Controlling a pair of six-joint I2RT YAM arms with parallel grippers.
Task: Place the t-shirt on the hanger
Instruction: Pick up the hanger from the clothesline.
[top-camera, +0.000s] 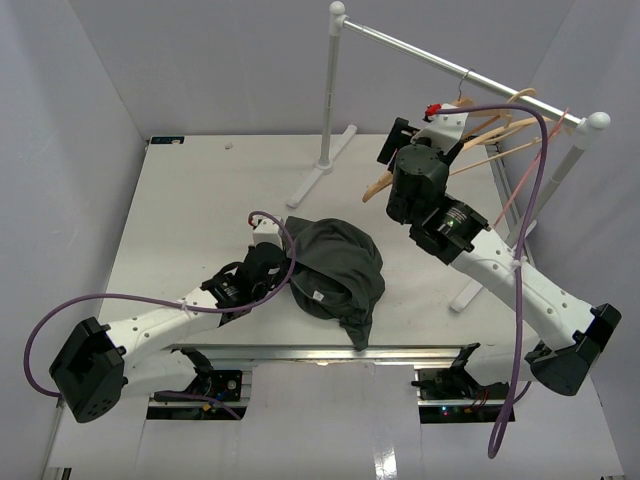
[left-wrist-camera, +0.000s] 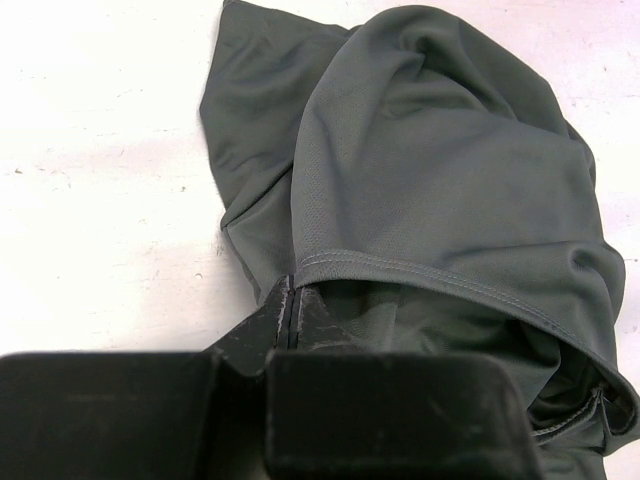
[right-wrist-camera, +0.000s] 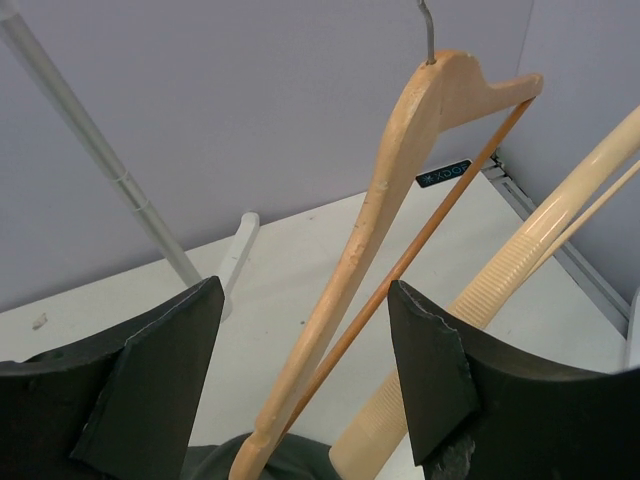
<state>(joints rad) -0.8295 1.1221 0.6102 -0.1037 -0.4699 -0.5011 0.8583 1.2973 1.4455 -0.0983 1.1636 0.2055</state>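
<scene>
A: Two grippers: how does each stand?
B: The left gripper (left-wrist-camera: 292, 310) is pressed together, pinching the hem of the t-shirt (left-wrist-camera: 440, 200). The right gripper (right-wrist-camera: 305, 300) is spread wide, with the hanger (right-wrist-camera: 390, 150) passing between its fingers.
A: How does the t-shirt look?
B: Dark grey-green and crumpled in a heap on the white tabletop (top-camera: 190, 200), mid-frame in the overhead view, with a small white label showing.
A: And the hanger?
B: Light wood with a thin metal hook, up by the rail (top-camera: 430, 55) at upper right.
</scene>
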